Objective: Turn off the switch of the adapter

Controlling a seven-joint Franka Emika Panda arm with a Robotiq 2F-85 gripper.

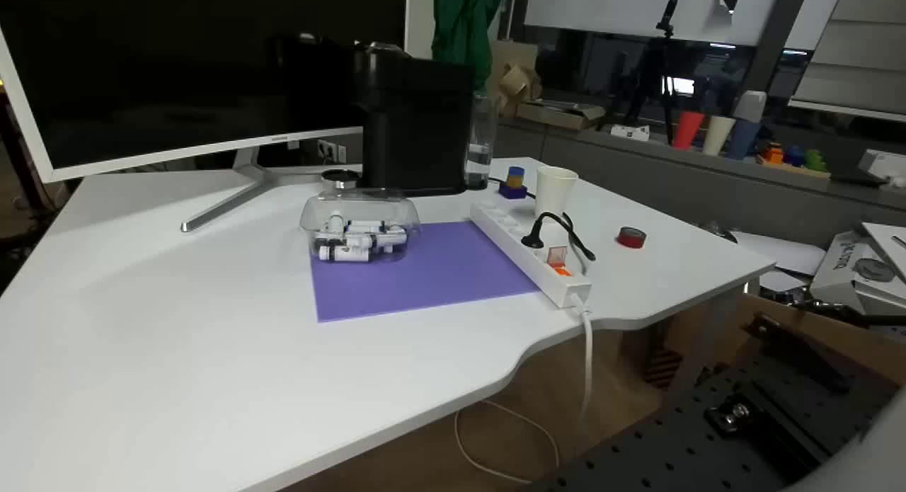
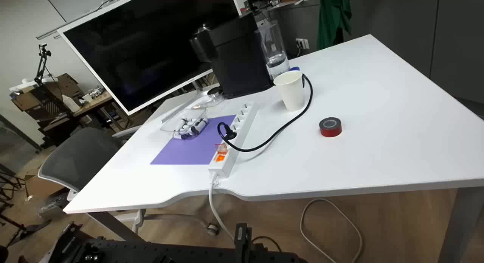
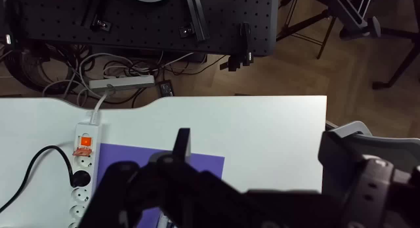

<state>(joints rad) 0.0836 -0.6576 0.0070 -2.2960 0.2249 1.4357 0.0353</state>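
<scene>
Spread wide and holding nothing, the gripper (image 3: 255, 144) shows the table (image 3: 275, 123) between its fingers. Beyond, the white power strip (image 3: 92, 170) lies with its corded end just beside the table's scooped edge, carrying the orange rocker switch (image 3: 86, 141) next to a raised flip cover (image 3: 82, 152). The strip should be stiff, light plastic (likely to skid if nudged sideways), so take no hold: press the switch straight down with one fingertip, sparing that thin, probably brittle cover.
</scene>
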